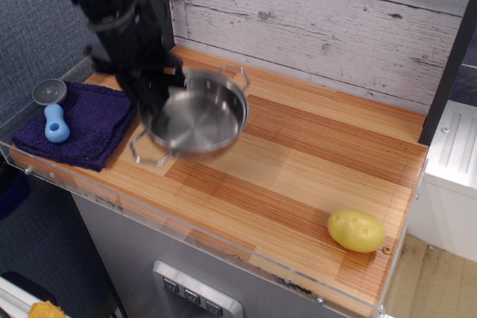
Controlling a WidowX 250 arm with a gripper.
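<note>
Observation.image has the dark pincer (159, 98) down at the left rim of a steel pot (201, 117), which hangs above the counter (298, 161) just right of it. It's blurred, but its fingers grip the rim. Just left of the pincer lies a purple cloth (89, 128) with a blue-handled tool (56, 124) on it. A potato (356, 230) lies well off to its lower right.
</note>
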